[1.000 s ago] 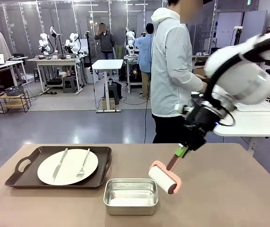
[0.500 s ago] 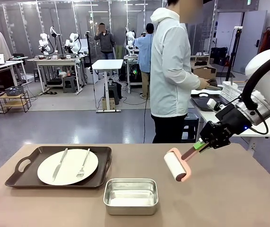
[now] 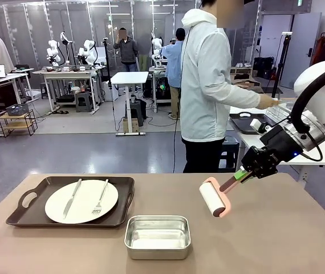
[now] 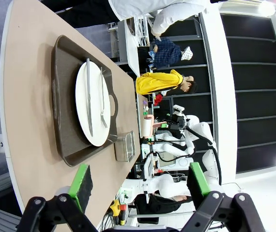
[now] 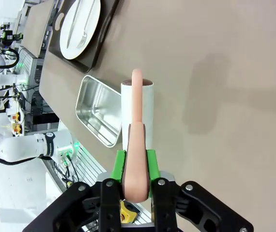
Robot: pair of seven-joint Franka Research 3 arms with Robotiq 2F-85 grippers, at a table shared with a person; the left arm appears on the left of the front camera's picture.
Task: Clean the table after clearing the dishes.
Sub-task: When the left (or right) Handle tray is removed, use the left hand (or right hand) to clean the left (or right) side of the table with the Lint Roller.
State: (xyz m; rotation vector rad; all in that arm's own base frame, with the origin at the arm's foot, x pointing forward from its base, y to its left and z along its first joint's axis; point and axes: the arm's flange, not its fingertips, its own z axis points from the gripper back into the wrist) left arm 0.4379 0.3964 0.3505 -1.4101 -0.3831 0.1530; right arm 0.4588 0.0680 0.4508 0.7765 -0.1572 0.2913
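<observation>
On the left of the brown table (image 3: 276, 240) a white plate (image 3: 81, 201) with a knife and fork lies on a dark tray (image 3: 48, 185). My right gripper (image 3: 243, 174) is shut on the pink handle of a white roller (image 3: 212, 198), which hangs just above the table's right half. The right wrist view has that gripper (image 5: 136, 162) clamped on the handle, the roller (image 5: 137, 108) over bare table (image 5: 215, 72). My left gripper (image 4: 140, 181) is open and holds nothing, high off the table's left end, with the plate (image 4: 92, 104) and tray (image 4: 60, 96) ahead of it.
A steel pan (image 3: 157, 236) stands at the front middle, left of the roller, its inside bare in the right wrist view (image 5: 97, 116). A person in a pale jacket (image 3: 208, 85) stands behind the far edge, turned to a white side table (image 3: 305, 151) on the right.
My right arm has swung the roller to the right, away from the pan, then nearly stopped. The person's hand has reached out over the side table.
</observation>
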